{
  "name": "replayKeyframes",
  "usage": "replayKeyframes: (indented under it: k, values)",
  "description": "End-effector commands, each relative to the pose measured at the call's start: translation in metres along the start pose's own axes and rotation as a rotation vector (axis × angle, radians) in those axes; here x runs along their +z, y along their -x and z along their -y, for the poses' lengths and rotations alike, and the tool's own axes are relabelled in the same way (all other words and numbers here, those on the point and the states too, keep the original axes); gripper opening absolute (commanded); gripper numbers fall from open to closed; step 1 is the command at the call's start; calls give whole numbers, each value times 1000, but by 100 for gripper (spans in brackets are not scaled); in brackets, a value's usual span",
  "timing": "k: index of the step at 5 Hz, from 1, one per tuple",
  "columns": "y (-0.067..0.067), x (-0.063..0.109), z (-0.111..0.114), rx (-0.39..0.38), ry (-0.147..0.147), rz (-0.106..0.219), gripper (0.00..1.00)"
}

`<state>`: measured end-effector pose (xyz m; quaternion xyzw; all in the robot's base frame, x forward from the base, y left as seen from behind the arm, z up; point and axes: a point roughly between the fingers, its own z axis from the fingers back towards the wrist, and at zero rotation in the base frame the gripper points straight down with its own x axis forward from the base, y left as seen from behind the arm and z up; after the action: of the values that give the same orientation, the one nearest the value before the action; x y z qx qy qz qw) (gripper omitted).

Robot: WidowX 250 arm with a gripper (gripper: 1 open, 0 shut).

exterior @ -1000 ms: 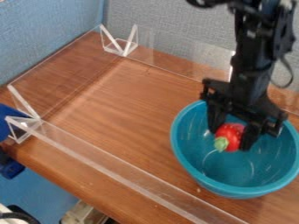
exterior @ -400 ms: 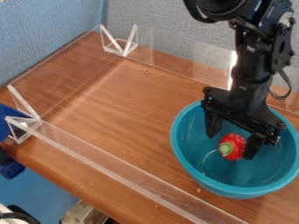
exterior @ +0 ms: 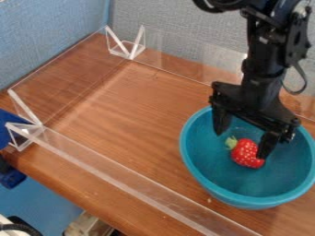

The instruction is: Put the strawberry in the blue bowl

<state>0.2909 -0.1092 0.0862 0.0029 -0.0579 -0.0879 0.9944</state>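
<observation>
The strawberry (exterior: 249,153), small, red and glossy with a bit of green at its top, lies inside the blue bowl (exterior: 207,170), a large teal bowl at the right of the wooden table. My black gripper (exterior: 250,135) hangs just above the strawberry, pointing straight down over the bowl's middle. Its fingers (exterior: 222,123) stand spread apart, open, with nothing between them. The strawberry is free of the fingers and rests on the bowl's floor.
A low clear acrylic wall (exterior: 110,171) runs along the table's front and left edges, with white triangular brackets (exterior: 125,42) at the far corner and at the left (exterior: 25,132). A blue panel backs the scene. Bare wooden tabletop (exterior: 123,101) stretches left of the bowl.
The gripper was shut on the strawberry and has opened. The strawberry dropped from between the fingers onto the bowl's floor. The gripper has hardly moved.
</observation>
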Motion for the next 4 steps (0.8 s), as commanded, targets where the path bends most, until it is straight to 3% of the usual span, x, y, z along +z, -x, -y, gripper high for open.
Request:
replayKeyframes:
  k: [1,3,4]
  values:
    - [1,17,4,-2,3,57,100]
    - [8,57,8,11,-24,141,100]
    - [16,59,14,24,-22,154,100]
